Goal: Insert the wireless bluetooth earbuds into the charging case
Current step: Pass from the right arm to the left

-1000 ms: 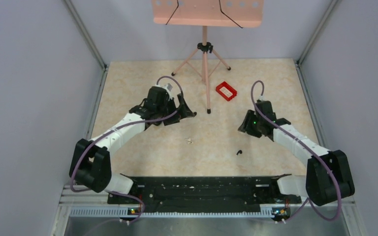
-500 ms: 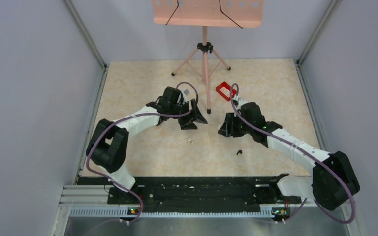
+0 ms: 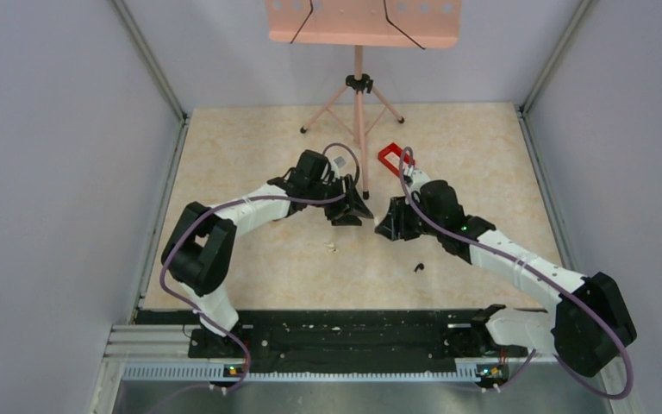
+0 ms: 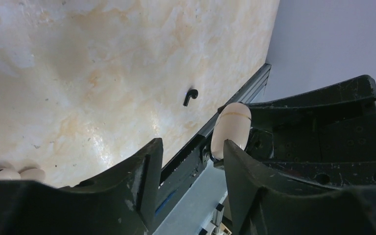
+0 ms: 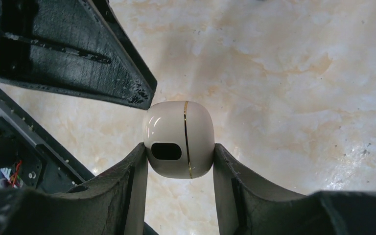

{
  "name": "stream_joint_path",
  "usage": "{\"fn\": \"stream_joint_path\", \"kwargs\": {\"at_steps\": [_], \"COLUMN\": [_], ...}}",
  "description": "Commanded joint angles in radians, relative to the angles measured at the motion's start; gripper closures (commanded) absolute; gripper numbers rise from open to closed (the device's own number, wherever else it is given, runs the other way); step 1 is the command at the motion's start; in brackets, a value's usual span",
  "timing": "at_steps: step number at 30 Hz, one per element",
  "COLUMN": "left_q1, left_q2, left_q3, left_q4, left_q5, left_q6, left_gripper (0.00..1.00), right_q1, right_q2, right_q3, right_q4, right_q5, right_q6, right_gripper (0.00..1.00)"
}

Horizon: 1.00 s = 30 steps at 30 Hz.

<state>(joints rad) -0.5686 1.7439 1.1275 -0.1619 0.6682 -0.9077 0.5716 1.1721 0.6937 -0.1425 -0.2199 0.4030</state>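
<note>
Right gripper (image 5: 181, 147) clamped on case (image 5: 178, 127): cream, gold seam, pinched between both fingertips, seems off table (image 4: 78, 73). Lid looks shut. Left gripper (image 4: 192, 144) part open, holds nothing. Case just beyond its fingertips, near one tip; touching or not, I cannot tell. One small black hook-shaped thing lies on table farther past left fingertips, well apart. Both cream earbuds seen, together on table. Step, I judge: two-hand opening of lid. Next move needs left fingertips on lid edge and steady right grip, else case can twist out.
</note>
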Motion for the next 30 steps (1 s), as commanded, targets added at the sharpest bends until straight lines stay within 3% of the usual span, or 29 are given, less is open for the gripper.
{"fn": "stream_joint_path", "kwargs": {"at_steps": [1,7,13,18,27,30], "left_q1": [-0.003,-0.005,-0.006,-0.015,-0.047,-0.053], "left_q2": [-0.046,-0.080,-0.069,-0.069,-0.048,-0.042], "left_q3": [-0.014,-0.034,-0.095,-0.106,-0.111,-0.108], "left_q4": [0.073,0.128,0.277,0.305,0.327,0.326], "left_q5": [-0.048,-0.040,0.040,0.103,0.154,0.153], "left_q6": [-0.015,-0.025,-0.085,-0.068,-0.058,-0.059], "left_gripper": [0.48,0.37,0.41,0.39,0.47,0.56], "right_q1": [0.030,0.040,0.042,0.042,0.042,0.042], "right_q2": [-0.012,-0.012,-0.006,-0.008,0.026,0.032], "right_q3": [0.011,0.011,0.013,0.012,0.022,0.024], "right_q4": [0.049,0.045,0.046,0.047,0.072,0.072], "right_q5": [-0.022,-0.037,-0.035,-0.024,-0.052,-0.065], "right_q6": [-0.025,-0.036,-0.033,-0.033,-0.027,-0.026], "right_gripper": [0.69,0.69,0.69,0.69,0.68,0.68]}}
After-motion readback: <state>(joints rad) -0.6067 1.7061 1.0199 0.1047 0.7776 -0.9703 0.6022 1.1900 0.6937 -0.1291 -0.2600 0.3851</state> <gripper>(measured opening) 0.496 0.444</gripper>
